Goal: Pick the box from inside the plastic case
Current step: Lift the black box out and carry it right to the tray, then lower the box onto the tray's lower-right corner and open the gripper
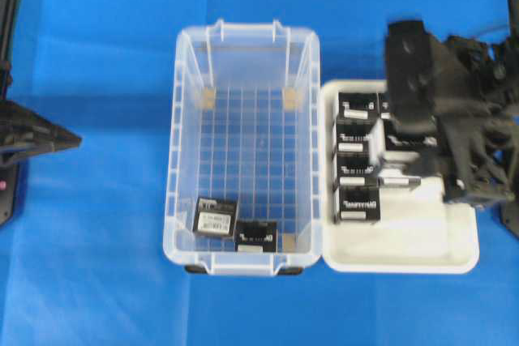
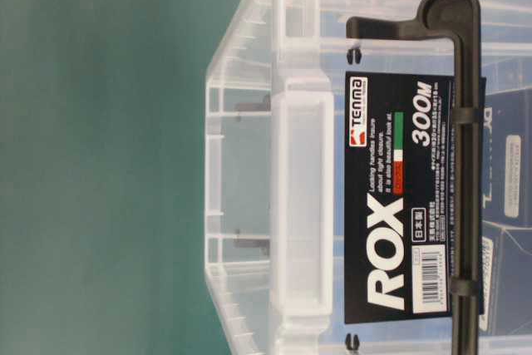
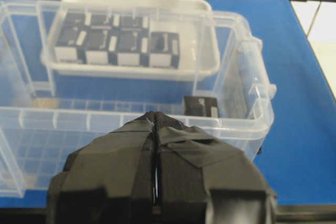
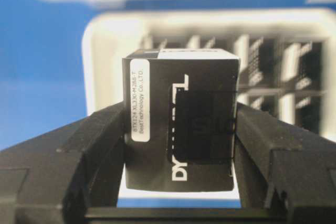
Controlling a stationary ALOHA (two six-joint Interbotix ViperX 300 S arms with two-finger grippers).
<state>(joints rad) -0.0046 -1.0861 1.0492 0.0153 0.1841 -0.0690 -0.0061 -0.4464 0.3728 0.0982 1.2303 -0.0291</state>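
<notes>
- The right gripper (image 4: 178,129) pinches a box (image 4: 181,121) between its two fingers (image 4: 100,145), one pad pressed on each side face; the wrist view shows the carton upright, with white lettering down its front and a white label strip on its left edge.
- Seen from overhead, the right arm (image 1: 438,111) hangs over the white tray (image 1: 405,253) to the right of the plastic case (image 1: 243,147) — the held carton itself is hard to pick out under the arm there.
- The tray touches, or nearly touches, the case's right wall. A column of identical black cartons (image 1: 357,164) fills its left side, with more at its far end partly hidden by the arm; its near part is bare white.
- The case sits in the middle of the blue table (image 1: 89,241). Two black boxes remain on its grid floor, both at the near end: one left of centre, tilted (image 1: 215,216), and one just to its right (image 1: 256,234), close to the near wall.
- The left gripper (image 3: 155,182) rests well to the left of the case, its fingers pressed together with only a thin seam between them — nothing is held.
- The table-level view is turned sideways and shows the case's end wall with a black "ROX" label (image 2: 399,205) and a black clip handle (image 2: 465,164).
</notes>
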